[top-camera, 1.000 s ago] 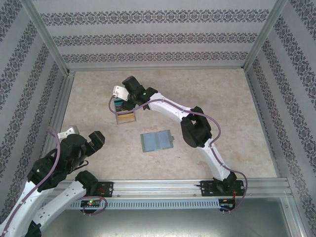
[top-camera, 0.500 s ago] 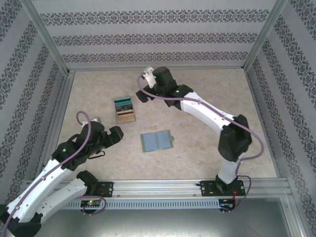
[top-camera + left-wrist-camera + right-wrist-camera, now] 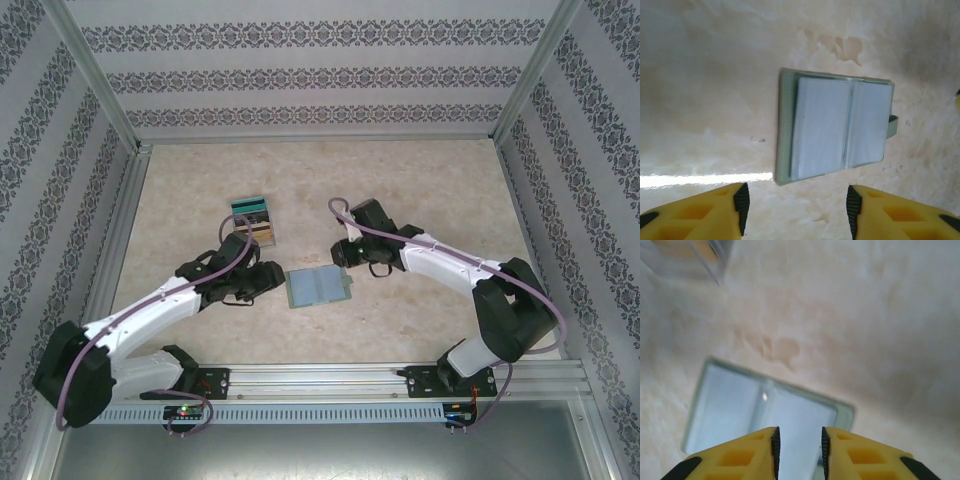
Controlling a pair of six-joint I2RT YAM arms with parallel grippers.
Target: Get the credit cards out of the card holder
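The card holder [image 3: 318,287] lies open and flat near the middle of the table [image 3: 440,190], its small tab [image 3: 892,126] on one edge. In the left wrist view its greyish pockets [image 3: 822,127] look bare, with no coloured face showing in either panel. The credit cards [image 3: 253,220] sit apart from it, farther back and to the left, overlapping in a small pile with teal, dark and tan faces up. The left gripper [image 3: 270,279] is just beside the holder's left edge, fingers spread wide and holding nothing. The right gripper [image 3: 343,256] is at the holder's far right corner, narrowed to a slim gap and also empty. The removal looks essentially done, but whether a thin card hides deep in a pocket cannot be told.
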